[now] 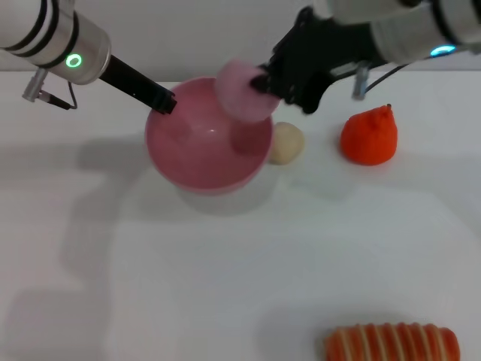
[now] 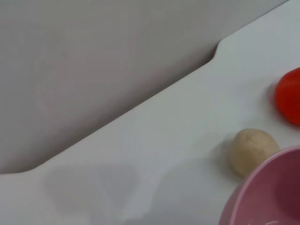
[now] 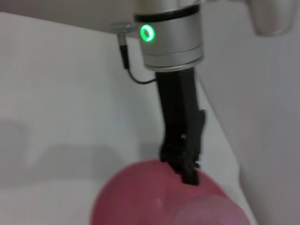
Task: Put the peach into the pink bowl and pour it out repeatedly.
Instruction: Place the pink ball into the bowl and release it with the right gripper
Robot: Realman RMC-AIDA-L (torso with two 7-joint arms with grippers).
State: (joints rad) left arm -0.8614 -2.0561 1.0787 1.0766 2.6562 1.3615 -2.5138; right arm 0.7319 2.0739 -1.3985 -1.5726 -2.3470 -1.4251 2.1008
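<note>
The pink bowl (image 1: 197, 154) is held up above the white table at the middle back. My left gripper (image 1: 164, 101) is shut on its far left rim. My right gripper (image 1: 261, 83) is shut on the pale-pink peach (image 1: 240, 90) and holds it just above the bowl's far right rim. In the right wrist view the left gripper (image 3: 183, 165) pinches the bowl's rim (image 3: 136, 187), and the peach (image 3: 211, 213) shows blurred at the near edge. The left wrist view shows the bowl's rim (image 2: 253, 190), the beige ball and the orange-red fruit.
A beige ball (image 1: 286, 143) lies below the bowl's right side and also shows in the left wrist view (image 2: 251, 151). An orange-red pointed fruit (image 1: 370, 135) stands farther right. A striped orange roll (image 1: 391, 344) lies at the front right.
</note>
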